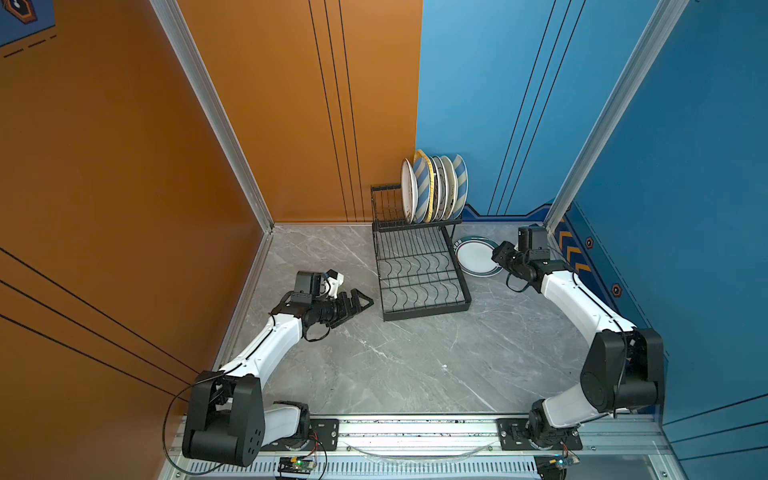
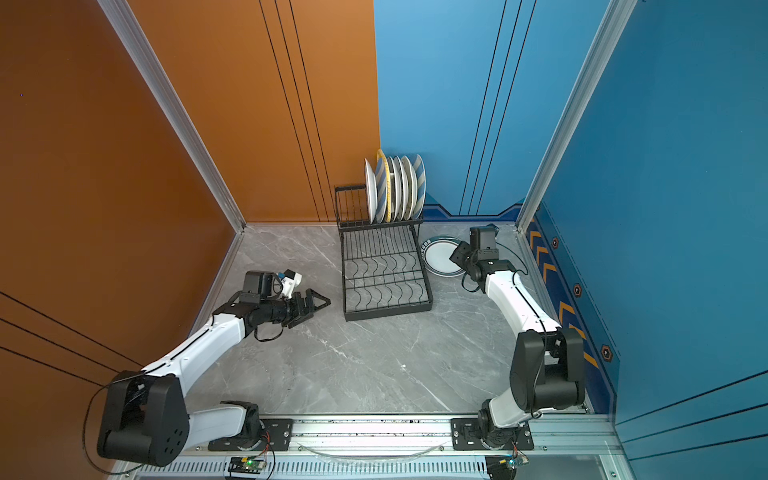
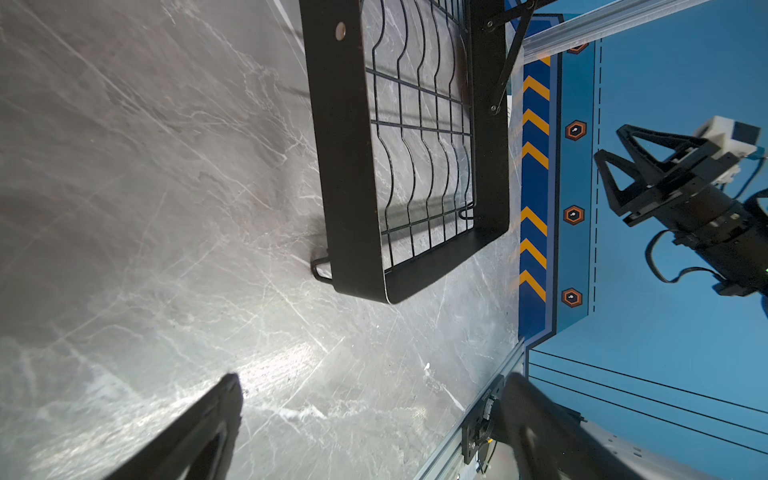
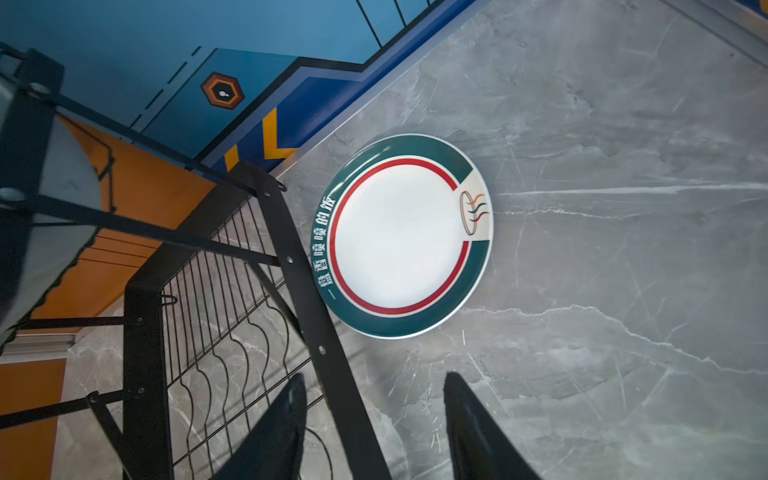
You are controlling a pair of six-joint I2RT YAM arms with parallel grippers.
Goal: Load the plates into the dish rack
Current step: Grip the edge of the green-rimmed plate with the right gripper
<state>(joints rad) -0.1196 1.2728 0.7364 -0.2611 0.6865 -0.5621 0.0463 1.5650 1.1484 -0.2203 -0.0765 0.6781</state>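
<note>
R gripper (image 4: 374, 376) roughly half open, empty, poised by green-rimmed plate (image 4: 401, 237), which lies flat on worktop (image 4: 623, 208) just beside dish rack (image 1: 419, 274). Best bet: slip a finger under the rim, pinch, tilt upright. L gripper (image 1: 361, 302) wide open, empty. Rack's raised tier holds a row of plates (image 1: 434, 187) on edge; lower grid bare.

**Top views, pair:** mounted high over the front edge of the counter (image 1: 374, 365) and tilted steeply down toward the back wall. The whole scene is taken in from afar, almost identically in both.

**Left wrist view:** carried low and close to the counter, directed out past the left gripper (image 3: 374, 380) at the front end of the dish rack (image 3: 332, 166).

**Right wrist view:** held close, directed past the right gripper (image 4: 376, 377) at a green-rimmed plate (image 4: 399, 237) beside the dish rack.

**Shared by all views:** the wavy-wire grid of the dish rack.
</note>
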